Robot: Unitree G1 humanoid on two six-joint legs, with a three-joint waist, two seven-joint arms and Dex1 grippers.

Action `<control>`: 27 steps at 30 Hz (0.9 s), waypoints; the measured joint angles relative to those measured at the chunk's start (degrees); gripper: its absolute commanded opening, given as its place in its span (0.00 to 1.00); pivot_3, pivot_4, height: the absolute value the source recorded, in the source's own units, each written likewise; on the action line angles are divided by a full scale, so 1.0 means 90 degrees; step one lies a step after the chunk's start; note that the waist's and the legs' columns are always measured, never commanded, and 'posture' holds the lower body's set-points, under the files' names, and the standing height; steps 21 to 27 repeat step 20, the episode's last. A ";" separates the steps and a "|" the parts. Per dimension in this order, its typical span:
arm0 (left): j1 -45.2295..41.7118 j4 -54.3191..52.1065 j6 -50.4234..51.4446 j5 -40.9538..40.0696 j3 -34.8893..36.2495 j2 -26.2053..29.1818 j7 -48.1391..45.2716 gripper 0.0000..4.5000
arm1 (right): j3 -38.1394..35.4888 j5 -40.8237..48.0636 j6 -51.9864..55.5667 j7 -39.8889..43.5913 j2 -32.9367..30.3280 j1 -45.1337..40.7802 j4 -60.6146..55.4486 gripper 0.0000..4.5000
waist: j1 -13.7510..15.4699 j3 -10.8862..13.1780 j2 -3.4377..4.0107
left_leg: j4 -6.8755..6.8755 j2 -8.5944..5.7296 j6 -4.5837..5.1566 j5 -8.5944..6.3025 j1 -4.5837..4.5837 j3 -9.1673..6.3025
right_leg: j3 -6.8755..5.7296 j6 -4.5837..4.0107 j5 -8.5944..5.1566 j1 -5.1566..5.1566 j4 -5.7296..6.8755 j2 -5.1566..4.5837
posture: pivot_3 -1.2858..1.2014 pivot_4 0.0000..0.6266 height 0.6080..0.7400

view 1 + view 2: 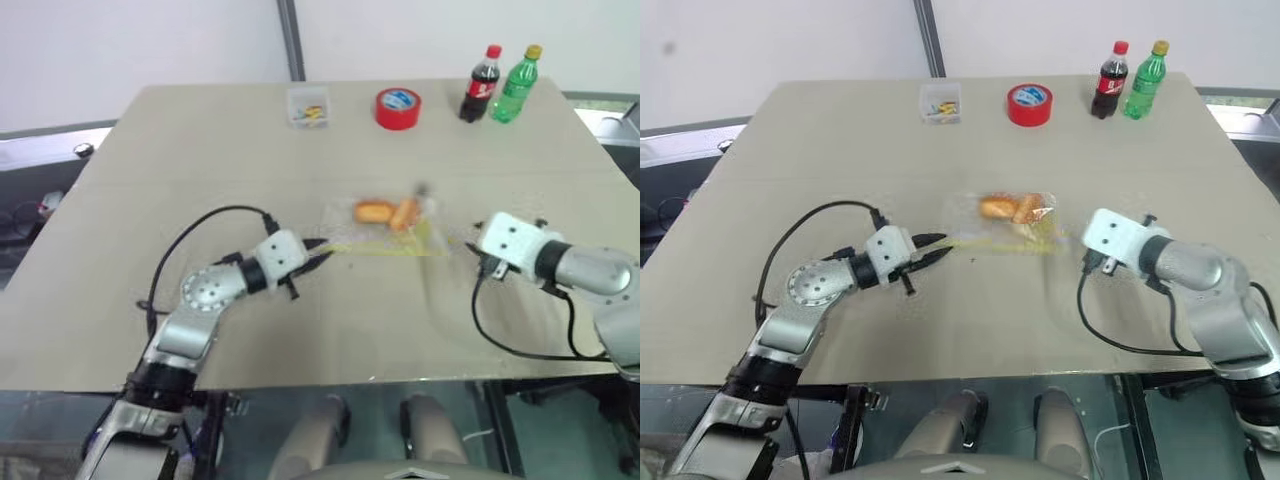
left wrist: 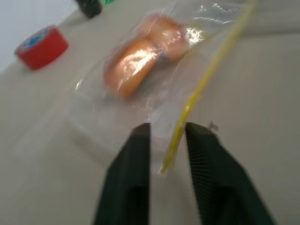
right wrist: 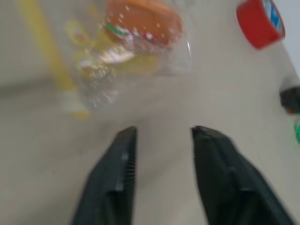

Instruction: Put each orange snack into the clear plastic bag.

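The clear plastic bag [image 1: 388, 236] lies flat in the middle of the table, its yellow strip [image 2: 206, 79] along the near edge. Both orange snacks [image 1: 375, 211] [image 1: 404, 214] sit inside it, side by side. My left gripper [image 2: 168, 129] is open at the bag's left end, and the tip of the yellow strip lies loose between its fingers [image 2: 136, 154]. My right gripper [image 3: 164, 131] is open just off the bag's right end, a short way from the plastic with nothing between its fingers.
At the table's far edge stand a small clear box of colourful bits [image 1: 308, 106], a red tape roll [image 1: 398, 108], a cola bottle [image 1: 481, 85] and a green bottle [image 1: 517, 85]. Black cables loop from both wrists over the table's near half.
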 measured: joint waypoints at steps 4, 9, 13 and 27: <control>0.0311 -0.0777 0.0997 -0.0918 0.0579 0.0267 -0.0240 0.96 | -0.0723 0.0910 0.0462 0.0046 0.0558 0.0424 -0.0277 1.00 | 0.0057 -0.0003 -0.0004 | 0.0003 0.0001 -0.0008 0.0004 -0.0005 0.0008 | 0.0006 0.0001 0.0002 -0.0001 -0.0011 -0.0006 | 0.52 0.24 0.77; 0.1195 -0.1499 0.2281 -0.2302 0.1491 0.0798 -0.0675 0.99 | -0.1998 0.2135 0.0669 0.0462 0.0746 0.1215 -0.0339 1.00 | 0.0052 0.0000 0.0000 | -0.0002 -0.0001 0.0008 -0.0009 -0.0007 0.0035 | 0.0032 0.0001 0.0001 -0.0002 -0.0033 -0.0009 | 0.52 0.24 0.77; 0.1513 -0.1846 0.2961 -0.2983 0.2207 0.1180 -0.0743 0.99 | -0.2715 0.2854 0.0682 0.0754 0.0712 0.1741 -0.0409 1.00 | 0.0098 0.0000 0.0000 | -0.0003 0.0010 0.0035 -0.0026 0.0000 0.0040 | 0.0032 0.0001 0.0001 0.0000 -0.0025 -0.0006 | 0.52 0.24 0.77; 0.2010 -0.1980 0.3279 -0.3260 0.2655 0.1532 -0.1007 0.99 | -0.3077 0.3252 0.0360 0.0881 0.0584 0.2342 -0.0449 1.00 | 0.0177 -0.0001 0.0002 | -0.0004 0.0016 0.0037 -0.0028 0.0005 0.0060 | 0.0049 0.0001 0.0001 0.0001 -0.0025 -0.0004 | 0.52 0.24 0.77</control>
